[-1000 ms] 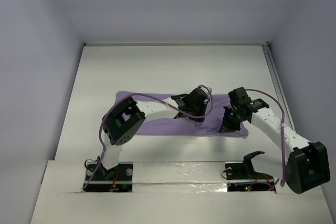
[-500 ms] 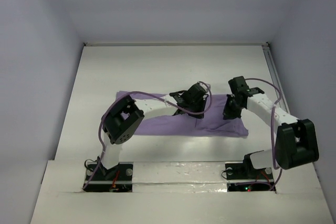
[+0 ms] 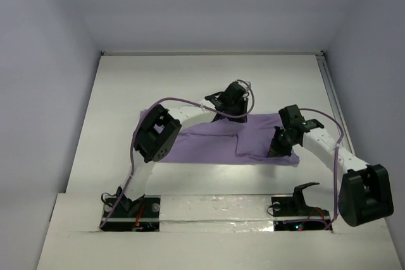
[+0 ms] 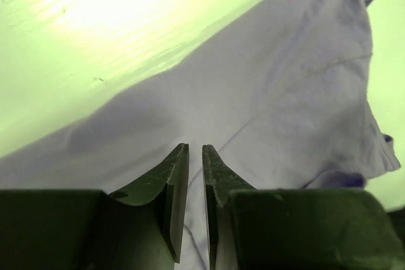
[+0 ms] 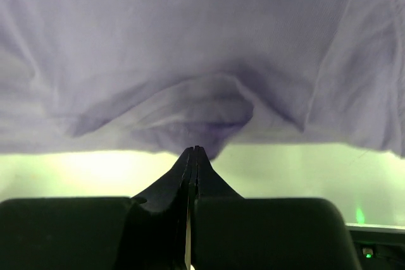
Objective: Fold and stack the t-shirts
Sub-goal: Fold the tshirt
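a: start big. what's on the table (image 3: 209,80)?

b: one lavender t-shirt (image 3: 209,147), spread flat across the middle, long side running left to right. nothing that holds anything, just white table and cloth. a folded flap shows as a squarer, slightly raised patch right of centre.

a: where does the shirt sit against your jaws?

b: my left gripper (image 3: 235,102) is over the far edge of the shirt, near the middle. from the left wrist, the left gripper (image 4: 195,175) has its jaws a narrow slit apart; the cloth runs right up to the tips, with bare table beyond on the upper left. whether fabric is pinched in that slit, i cannot tell.

a: and the right?

b: my right gripper (image 3: 276,148) is down at the near right part of the shirt. in the right wrist view the right gripper (image 5: 193,156) has its jaws pressed fully together, tips just under a bunched fold of the t-shirt (image 5: 202,49), which fills the view above. i cannot tell if any cloth is caught between them.

a: what differs from a second ago?

b: left gripper has moved toward the far edge of the shirt, and its elbow has swung further in over the left end of the cloth. right gripper is in about the same spot after lifting back briefly. jaw gaps unchanged on both.
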Robot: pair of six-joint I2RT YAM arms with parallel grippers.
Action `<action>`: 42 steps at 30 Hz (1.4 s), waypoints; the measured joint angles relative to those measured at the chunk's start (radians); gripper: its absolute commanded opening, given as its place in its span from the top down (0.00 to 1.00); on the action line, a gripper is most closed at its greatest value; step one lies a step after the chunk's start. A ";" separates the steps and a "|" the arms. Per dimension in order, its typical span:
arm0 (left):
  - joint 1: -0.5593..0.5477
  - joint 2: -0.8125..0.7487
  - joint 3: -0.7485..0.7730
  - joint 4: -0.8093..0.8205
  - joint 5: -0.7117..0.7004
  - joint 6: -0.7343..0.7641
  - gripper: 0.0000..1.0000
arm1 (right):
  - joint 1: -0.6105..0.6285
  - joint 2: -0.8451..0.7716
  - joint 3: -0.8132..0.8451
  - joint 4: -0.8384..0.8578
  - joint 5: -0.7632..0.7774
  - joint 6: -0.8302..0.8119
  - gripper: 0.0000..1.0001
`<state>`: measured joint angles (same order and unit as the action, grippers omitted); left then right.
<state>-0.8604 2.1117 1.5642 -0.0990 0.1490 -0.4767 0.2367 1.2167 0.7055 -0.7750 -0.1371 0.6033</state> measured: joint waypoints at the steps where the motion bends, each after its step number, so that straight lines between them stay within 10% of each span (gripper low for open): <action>1: 0.004 0.011 0.010 -0.001 0.003 0.001 0.88 | 0.005 -0.014 -0.002 -0.008 -0.007 0.005 1.00; 8: 0.006 0.067 0.040 -0.013 0.021 0.006 0.88 | 0.040 -0.137 -0.037 -0.109 -0.066 0.047 0.99; 19: 0.134 -0.060 -0.099 0.002 0.020 0.021 0.86 | -0.246 0.069 0.316 0.070 0.068 -0.045 0.56; 39: 0.346 -0.179 -0.376 0.092 0.033 -0.007 0.85 | -0.388 0.515 0.398 0.305 0.005 -0.167 0.66; 42: 0.366 -0.179 -0.380 0.098 0.035 -0.007 0.85 | -0.388 0.563 0.437 0.320 -0.003 -0.168 0.93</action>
<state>-0.4946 1.9324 1.1839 -0.0006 0.1844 -0.4839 -0.1513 1.7802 1.1427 -0.4545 -0.1402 0.4351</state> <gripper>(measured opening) 0.146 0.208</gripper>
